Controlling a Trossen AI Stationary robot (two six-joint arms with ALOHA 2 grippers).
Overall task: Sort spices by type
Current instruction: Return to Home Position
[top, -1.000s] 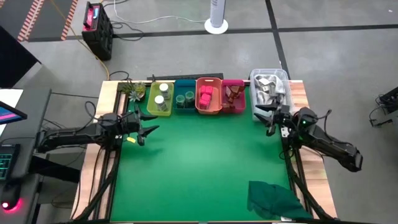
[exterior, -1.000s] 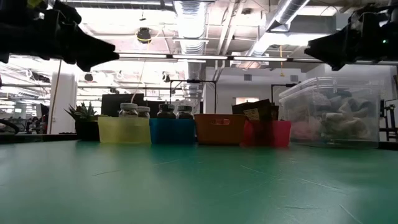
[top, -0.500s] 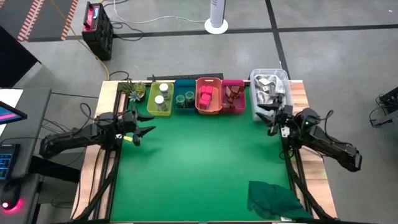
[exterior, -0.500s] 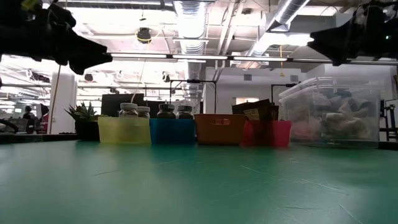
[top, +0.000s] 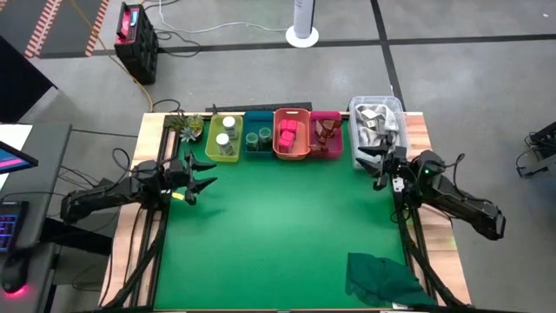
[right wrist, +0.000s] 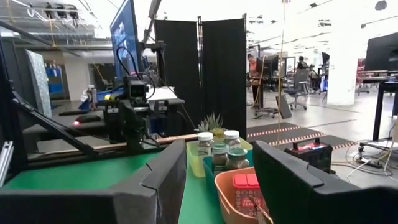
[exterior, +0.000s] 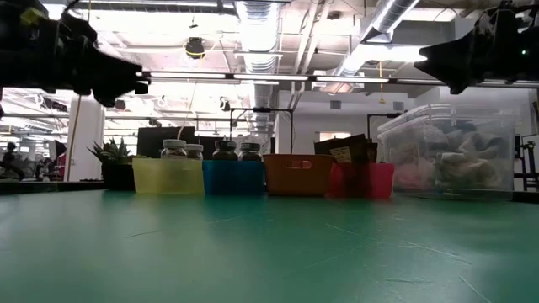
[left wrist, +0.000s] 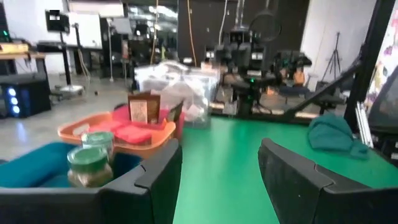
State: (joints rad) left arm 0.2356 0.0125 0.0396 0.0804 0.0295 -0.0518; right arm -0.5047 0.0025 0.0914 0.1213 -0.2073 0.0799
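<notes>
Four small bins stand in a row at the table's far edge. White-capped jars [top: 228, 130] sit in the yellow bin [top: 213, 143], round green jars [top: 258, 137] in the blue bin, pink-red cube packets [top: 289, 135] in the orange bin, and brown-orange pieces [top: 325, 130] in the pink bin. My left gripper [top: 205, 182] hovers open above the table's left side, just nearer than the yellow bin. My right gripper [top: 368, 162] hovers open at the right side, beside the clear tub [top: 377, 120]. Both wrist views show empty fingers, left [left wrist: 221, 165] and right [right wrist: 217, 168].
The clear tub holds crumpled grey cloth. A crumpled dark green cloth [top: 382, 278] lies at the table's near right corner. A small potted plant [top: 188, 129] stands left of the yellow bin. The green mat's middle [top: 278, 226] is bare.
My left gripper has drawn back a little toward the table's left edge, staying open and at about the same height. Nothing in the bins has moved.
</notes>
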